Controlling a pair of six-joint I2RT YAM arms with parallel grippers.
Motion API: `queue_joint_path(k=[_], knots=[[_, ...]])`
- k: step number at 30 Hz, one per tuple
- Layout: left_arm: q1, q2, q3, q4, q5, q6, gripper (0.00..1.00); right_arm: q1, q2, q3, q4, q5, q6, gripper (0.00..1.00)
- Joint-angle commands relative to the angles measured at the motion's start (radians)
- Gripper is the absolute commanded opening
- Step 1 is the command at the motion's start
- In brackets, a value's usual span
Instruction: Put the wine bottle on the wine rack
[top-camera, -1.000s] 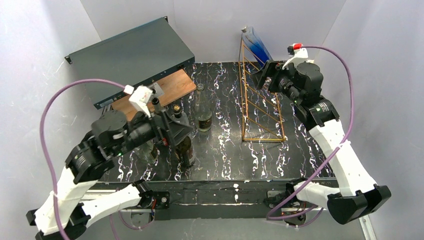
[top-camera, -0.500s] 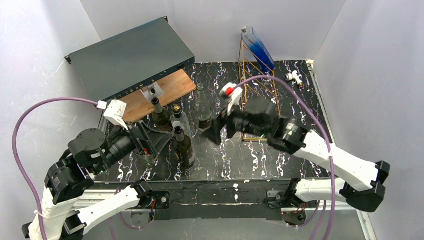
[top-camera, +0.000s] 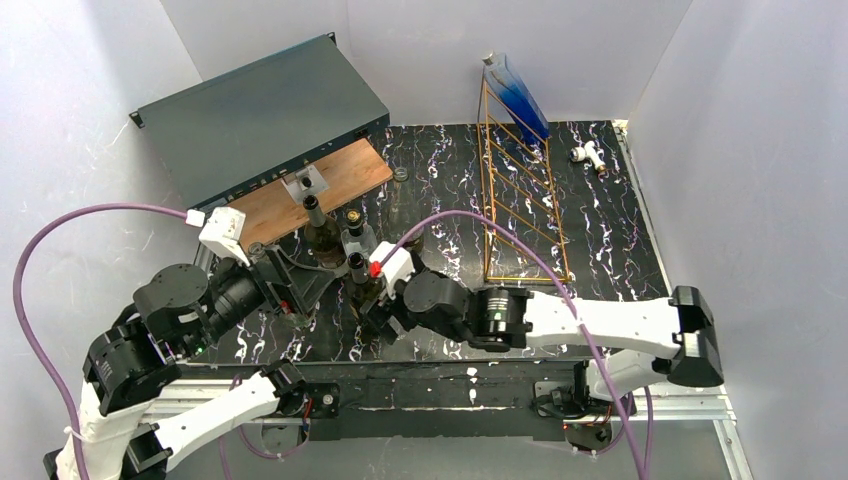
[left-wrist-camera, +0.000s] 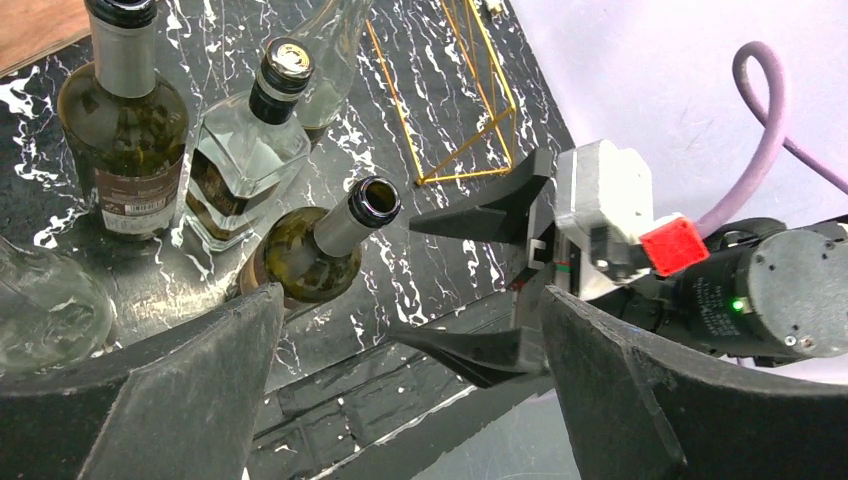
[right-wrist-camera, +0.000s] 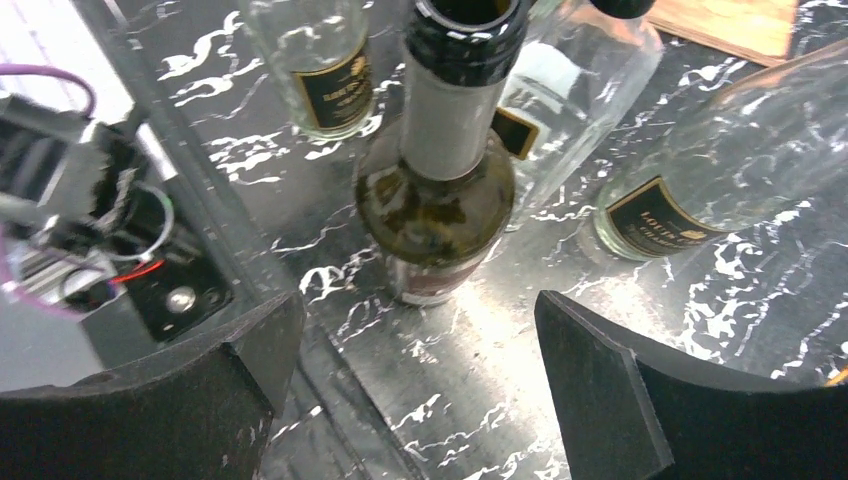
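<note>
Dark bottle labels (right-wrist-camera: 650, 216), gold lettering too blurred to read

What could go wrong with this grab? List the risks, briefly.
1. The right gripper is open, facing the dark bottle, and clear bottles stand close beside that bottle. A finger may knock one over.
2. The left gripper is open and points at the same bottle, with the right gripper's fingers just ahead of it. The two arms may collide.

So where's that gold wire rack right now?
In the overhead view, the wine rack stands right of centre on the table, with a blue bottle at its far end.
</note>
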Motion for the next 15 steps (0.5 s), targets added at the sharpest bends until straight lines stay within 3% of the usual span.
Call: queue_joint_path(k=[1, 15], knots=[[0.006, 0.015, 0.013, -0.026, -0.025, -0.009, 0.98, 0.006, 0.052, 0.07, 0.113, 0.184, -0.013, 0.94], [0.006, 0.033, 0.03, -0.025, -0.034, -0.003, 0.98, 0.004, 0.21, 0.204, 0.157, 0.232, 0.017, 0.89]])
